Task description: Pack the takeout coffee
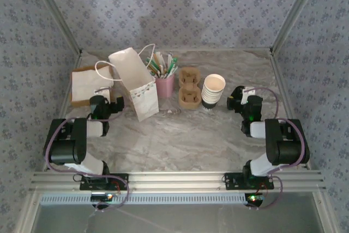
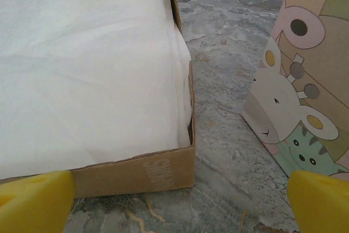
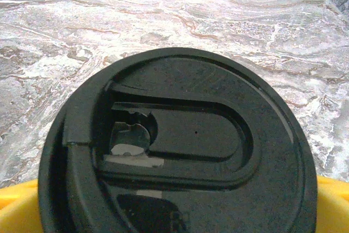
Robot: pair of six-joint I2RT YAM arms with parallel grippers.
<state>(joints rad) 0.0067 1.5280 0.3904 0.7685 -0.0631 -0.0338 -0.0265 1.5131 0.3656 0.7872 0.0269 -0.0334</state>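
The takeout coffee [image 3: 174, 145] shows from straight above in the right wrist view as a round black lid with a sip hole; its cup body is hidden beneath. My right gripper [image 3: 174, 208] is open, a yellow fingertip [image 3: 16, 205] on each side of the lid's near edge. From the top view this gripper [image 1: 238, 99] sits just right of the cup stack. My left gripper [image 2: 180, 205] is open too, nothing between its fingers, low over the table by the corner of a cardboard box [image 2: 136, 173]. From above, the left gripper [image 1: 109, 106] is between that box and the bag.
A white paper bag [image 1: 133, 83] with an animal print [image 2: 305, 96] stands open left of centre. White napkins [image 1: 90, 85] fill the cardboard box [image 1: 73, 88]. A pink holder of utensils [image 1: 164, 85], a brown pulp carrier [image 1: 189, 88] and stacked lidless cups [image 1: 212, 91] line the back.
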